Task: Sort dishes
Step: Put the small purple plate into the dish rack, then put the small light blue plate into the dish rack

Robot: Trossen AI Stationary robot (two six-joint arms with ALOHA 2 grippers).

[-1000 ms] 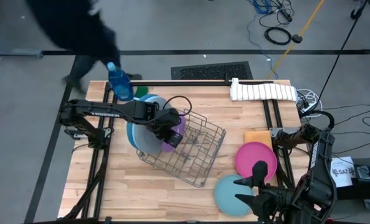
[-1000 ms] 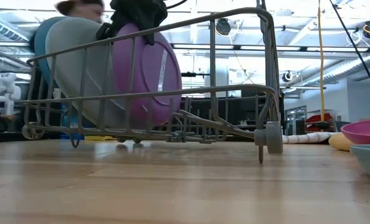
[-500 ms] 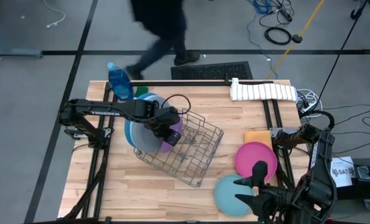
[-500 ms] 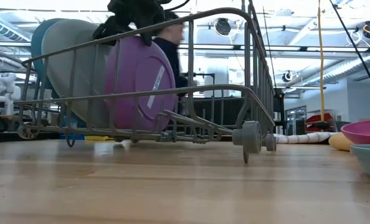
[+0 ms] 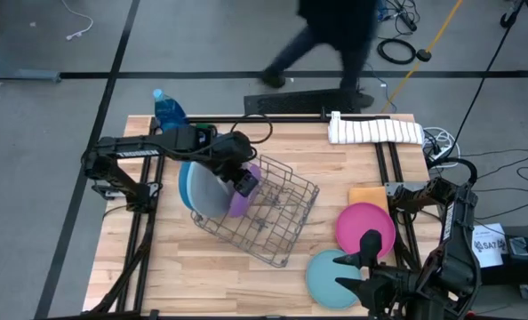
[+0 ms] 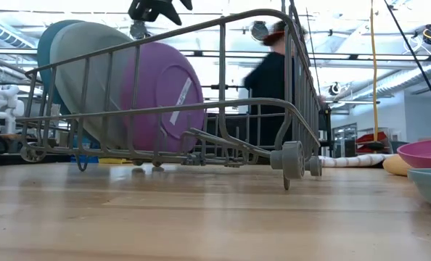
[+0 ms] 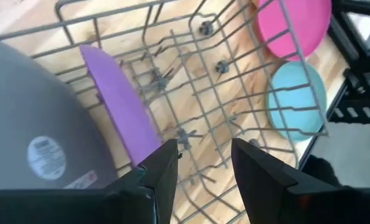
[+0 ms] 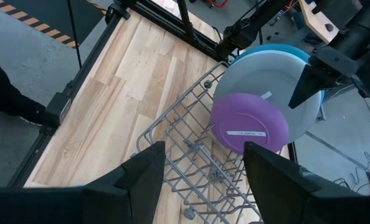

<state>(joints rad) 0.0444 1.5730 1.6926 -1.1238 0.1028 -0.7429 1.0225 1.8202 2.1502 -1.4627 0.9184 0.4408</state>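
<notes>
Your left gripper (image 5: 244, 183) hangs just above the wire rack (image 5: 273, 227) with its fingers (image 7: 163, 171) parted a moderate way and nothing between them. Directly below those fingertips the purple plate (image 6: 161, 98) stands on edge in the rack, leaning against the grey plate (image 6: 92, 83), which in turn leans on the blue plates (image 6: 47, 43) behind it. The fingers are clear of the purple plate's rim. Beyond the fingertips, past the far side of the rack, the pink plate (image 5: 365, 228) and the teal plate (image 5: 331, 277) lie flat on the table (image 5: 193, 276), well apart from the rack. Your right gripper (image 8: 200, 180) waits near those two plates, its fingers about half open and empty. A person (image 6: 273, 87) walks behind the table.
</notes>
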